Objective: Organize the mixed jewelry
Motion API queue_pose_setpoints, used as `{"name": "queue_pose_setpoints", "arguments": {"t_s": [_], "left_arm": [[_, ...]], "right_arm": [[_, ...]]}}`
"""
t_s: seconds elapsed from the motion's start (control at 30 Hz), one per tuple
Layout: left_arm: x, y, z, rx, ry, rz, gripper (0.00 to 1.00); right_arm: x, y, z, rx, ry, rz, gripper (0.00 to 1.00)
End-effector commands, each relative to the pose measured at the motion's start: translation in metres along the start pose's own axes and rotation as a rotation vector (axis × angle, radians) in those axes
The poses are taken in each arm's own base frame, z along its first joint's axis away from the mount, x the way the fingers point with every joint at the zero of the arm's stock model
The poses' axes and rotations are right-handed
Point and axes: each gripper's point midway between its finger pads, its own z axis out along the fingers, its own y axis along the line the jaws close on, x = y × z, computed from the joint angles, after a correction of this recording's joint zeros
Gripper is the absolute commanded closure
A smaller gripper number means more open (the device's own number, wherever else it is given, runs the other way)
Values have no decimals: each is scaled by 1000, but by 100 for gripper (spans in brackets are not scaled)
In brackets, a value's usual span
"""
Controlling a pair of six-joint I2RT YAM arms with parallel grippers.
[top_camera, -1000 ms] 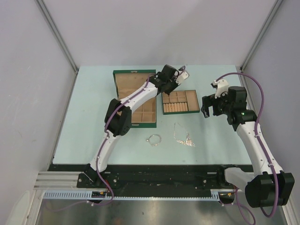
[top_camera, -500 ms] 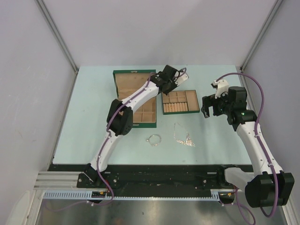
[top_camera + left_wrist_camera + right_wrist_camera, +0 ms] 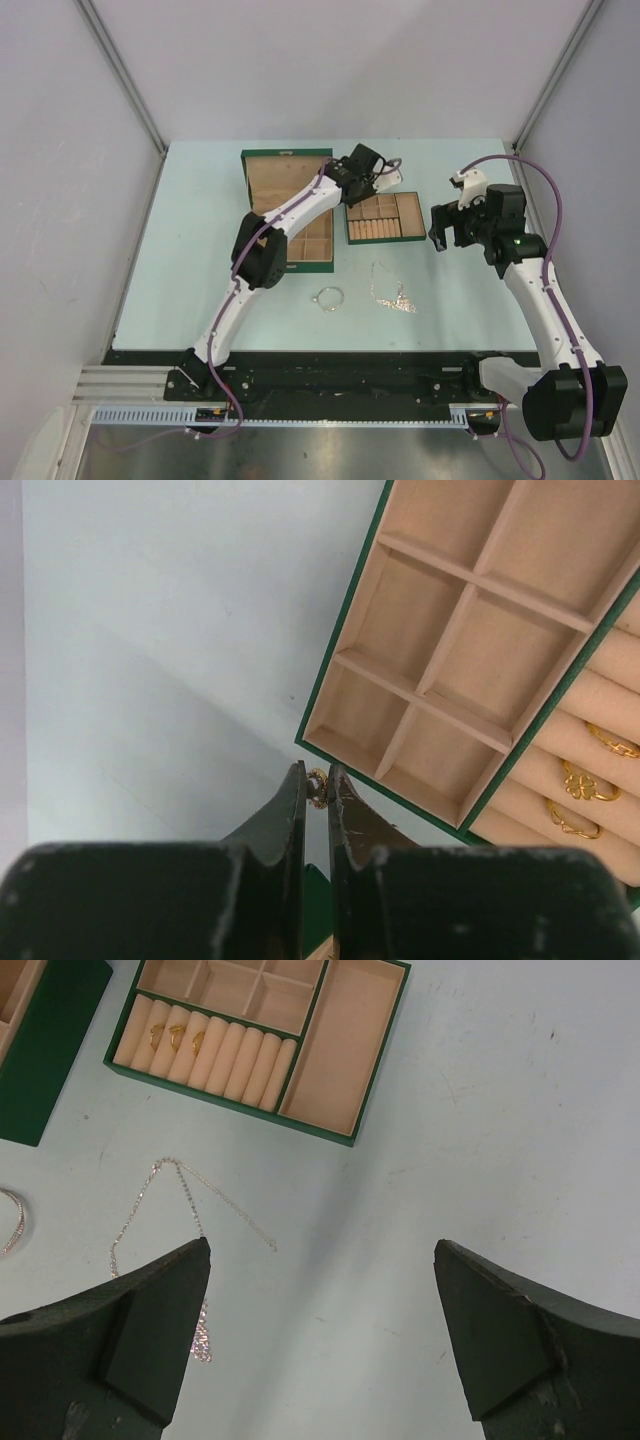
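Jewelry piece (image 3: 318, 784), seemingly pinched in left tool (image 3: 316, 773)

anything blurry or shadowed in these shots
Left wrist: the left claw, pinching a tiny piece, is soft up close, the divided tray beyond it sharp, a soft shadow across the table. Right wrist: open right claw dark, necklace crisp. Top external: even light, no glare.

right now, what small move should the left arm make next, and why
Probably carry the left gripper over the nearest empty compartment of the tray. It seems to pinch a tiny piece at its tips, just outside that corner.
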Motion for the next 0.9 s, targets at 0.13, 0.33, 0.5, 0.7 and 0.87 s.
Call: {"name": "queue_pose_setpoints", "arguments": {"t_s": [0.13,0.33,0.5,0.7,0.87], "left_arm": [[-14,-11,-1,14,-5,119,84],[-11,-14,4,20,6,132,83],[-9,-11,8,-2,15,139,79],[-9,-7,11,-25,15,151,77],[-10,-6,13,-37,15,160,76]], "right_arm": [[-8,-2,1,5,-30,-9,0],[-7,-2,1,5,-29,-9,0],[-8,-1,0,4,-32,-10,0],[-7,-1,1,3,-29,-7,0],[-5,-2,3,3,-20,-5,0]]}}
